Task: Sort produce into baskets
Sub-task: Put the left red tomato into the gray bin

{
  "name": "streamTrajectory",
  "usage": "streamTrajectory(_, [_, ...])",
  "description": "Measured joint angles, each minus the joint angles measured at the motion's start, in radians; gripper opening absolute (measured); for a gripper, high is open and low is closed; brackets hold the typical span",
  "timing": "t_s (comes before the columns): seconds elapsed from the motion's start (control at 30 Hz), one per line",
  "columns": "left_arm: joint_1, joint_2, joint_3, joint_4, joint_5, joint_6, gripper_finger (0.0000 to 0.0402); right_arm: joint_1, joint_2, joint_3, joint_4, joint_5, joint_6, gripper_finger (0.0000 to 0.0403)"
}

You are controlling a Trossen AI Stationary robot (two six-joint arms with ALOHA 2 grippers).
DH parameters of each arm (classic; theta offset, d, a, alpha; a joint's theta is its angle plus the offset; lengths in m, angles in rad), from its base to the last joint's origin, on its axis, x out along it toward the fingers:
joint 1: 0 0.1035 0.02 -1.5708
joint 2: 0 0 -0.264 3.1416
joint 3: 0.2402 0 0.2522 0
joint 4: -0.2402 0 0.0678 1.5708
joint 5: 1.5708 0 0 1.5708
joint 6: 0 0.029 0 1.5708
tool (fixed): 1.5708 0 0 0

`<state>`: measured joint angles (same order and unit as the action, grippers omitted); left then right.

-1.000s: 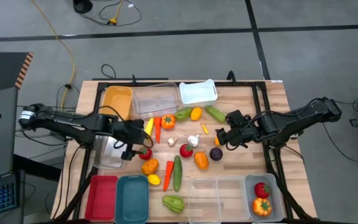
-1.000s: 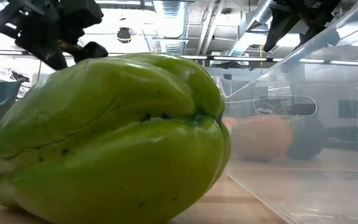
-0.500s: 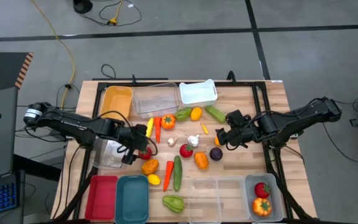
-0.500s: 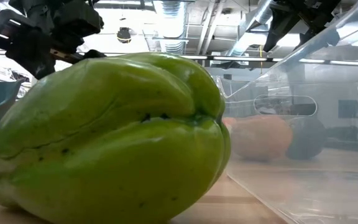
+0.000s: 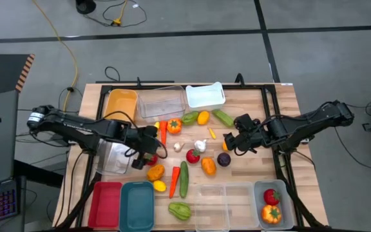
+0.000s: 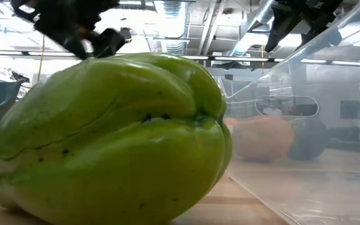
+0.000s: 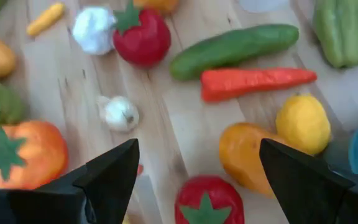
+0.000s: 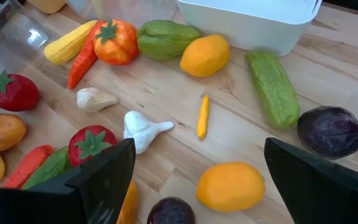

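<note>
Toy produce lies scattered over the middle of the wooden table [image 5: 256,103], with baskets along its far and near edges. My left gripper [image 5: 148,152] [image 7: 199,149] hovers open over a red tomato [image 7: 209,202] [image 5: 151,160], an orange fruit [image 7: 247,155] and a lemon [image 7: 302,121], touching none of them. My right gripper [image 5: 229,143] [image 8: 199,148] waits open above an orange fruit [image 8: 230,185] and a dark purple piece [image 8: 171,211]. A green vegetable [image 6: 105,137] resting on the table fills the low view, with both grippers high behind it.
On the far side stand an orange basket [image 5: 122,103], a clear one [image 5: 161,103] and a white one [image 5: 205,95]. A clear bin [image 5: 113,158] lies under my left arm. Red [image 5: 105,203], teal [image 5: 136,205], clear [image 5: 224,206] and blue-grey [image 5: 282,193] baskets line the near edge.
My left gripper has risen and gone a little toward the table's right edge, staying open above the red tomato. The produce has kept its place.
</note>
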<state>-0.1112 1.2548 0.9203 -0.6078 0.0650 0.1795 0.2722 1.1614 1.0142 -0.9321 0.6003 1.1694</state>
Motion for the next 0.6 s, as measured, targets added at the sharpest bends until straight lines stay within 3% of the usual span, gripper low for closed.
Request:
streamTrajectory(0.23, [-0.001,0.156,0.112,-0.238,-0.001,0.007,0.0320,0.000,0.015,0.000,-0.003,-0.001,0.000,0.0382])
streamTrajectory(0.6, [-0.027,0.333,0.119,-0.319,0.006,0.046,0.0320,0.000,0.036,0.000,-0.003,-0.002,0.000,0.0382])
